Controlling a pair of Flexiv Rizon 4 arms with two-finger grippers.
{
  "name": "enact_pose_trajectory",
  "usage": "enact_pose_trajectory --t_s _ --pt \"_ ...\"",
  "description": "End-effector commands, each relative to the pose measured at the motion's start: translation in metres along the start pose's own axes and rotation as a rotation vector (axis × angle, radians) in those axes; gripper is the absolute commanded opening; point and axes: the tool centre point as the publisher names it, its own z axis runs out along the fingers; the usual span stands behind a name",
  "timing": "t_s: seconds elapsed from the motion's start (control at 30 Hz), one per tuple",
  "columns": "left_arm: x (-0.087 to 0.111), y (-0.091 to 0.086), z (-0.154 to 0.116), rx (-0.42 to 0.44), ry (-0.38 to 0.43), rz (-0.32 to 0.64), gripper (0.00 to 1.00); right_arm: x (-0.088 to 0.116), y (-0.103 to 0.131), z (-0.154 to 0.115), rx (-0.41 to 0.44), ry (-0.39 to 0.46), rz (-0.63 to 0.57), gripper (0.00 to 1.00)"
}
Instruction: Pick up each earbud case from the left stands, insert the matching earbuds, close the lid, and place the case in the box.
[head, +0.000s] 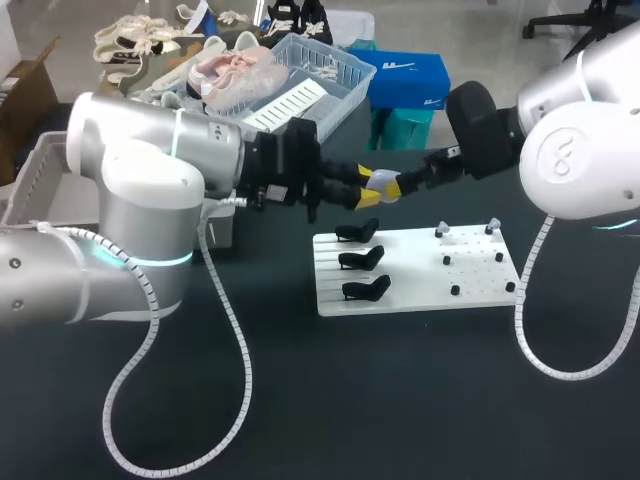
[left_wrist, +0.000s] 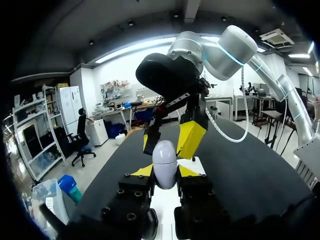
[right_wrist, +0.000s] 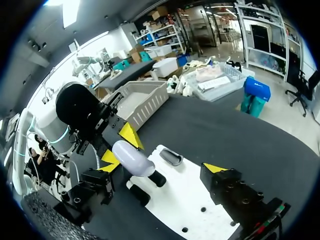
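Left gripper (head: 366, 192) clenched on the case (head: 380, 179), a small pale lavender shell with rounded ends. In the left wrist view both yellow tips press it from two sides and the rounded end sticks out past them. The case is held in the air, clear of the table (head: 330, 400), over the far edge of the white board (head: 480, 285) at its stand end. Right gripper (head: 402, 185) meets it head-on from the other side, fingers spread wide and released. In the right wrist view the case sits between those fingers, close by one of them and well apart from the other; cannot tell whether that near finger touches it. Three black stands (head: 362, 259) sit in a column on the board's left part, below the case. The board's right part carries rows of small dark pegs (head: 454, 289); two small pale bits (head: 443, 231) sit on the far pegs, too small to make out. Grey box (head: 40, 160) stands on the table's left side, partly hidden behind the left arm, well apart from the board.
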Motion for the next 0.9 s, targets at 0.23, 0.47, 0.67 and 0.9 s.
enact_pose_trajectory --t_s 0.23,0.47,0.67,0.9 --pt "0.007 -0.003 0.001 0.01 0.008 -0.007 0.0 -0.007 -0.001 -0.003 0.012 -0.009 -0.003 1.0" --pt "0.005 -0.001 -0.012 -0.005 -0.058 0.044 0.0 -0.002 0.001 -0.019 0.053 -0.043 -0.003 1.0" --pt "-0.003 -0.001 -0.025 -0.014 -0.167 0.117 0.0 0.011 0.001 -0.037 0.095 -0.082 -0.023 1.0" --pt "-0.009 0.003 -0.031 -0.057 -0.268 0.107 0.0 0.037 -0.005 -0.05 0.123 -0.114 0.002 1.0"
